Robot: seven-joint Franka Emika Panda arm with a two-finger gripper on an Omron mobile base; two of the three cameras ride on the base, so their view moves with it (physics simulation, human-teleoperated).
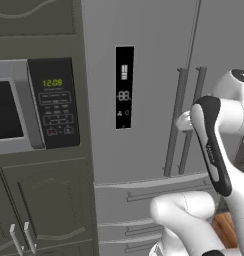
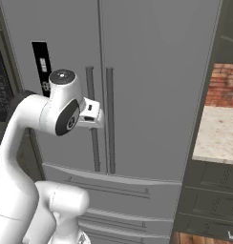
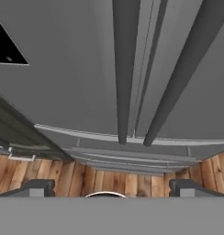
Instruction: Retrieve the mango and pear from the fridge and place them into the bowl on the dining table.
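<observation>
The grey double-door fridge [image 1: 149, 100] stands shut in front of me, its black display panel [image 1: 124, 87] on the left door. My gripper [image 3: 114, 189] is open, with its fingertips [image 3: 40, 186] spread wide and nothing between them. In the right base view the gripper [image 2: 95, 113] hovers just in front of the left door's bar handle [image 2: 93, 143], beside the right door's handle [image 2: 110, 119]. The hand view looks down along both handles [image 3: 124, 69] toward the lower drawers [image 3: 132, 158]. The mango, pear, bowl and dining table are out of view.
A dark microwave [image 1: 24, 105] sits in the cabinet left of the fridge, with cupboard doors [image 1: 44, 210] below it. To the right stands a speckled counter [image 2: 216, 133] under a brick wall. Wooden floor [image 3: 63, 176] lies below.
</observation>
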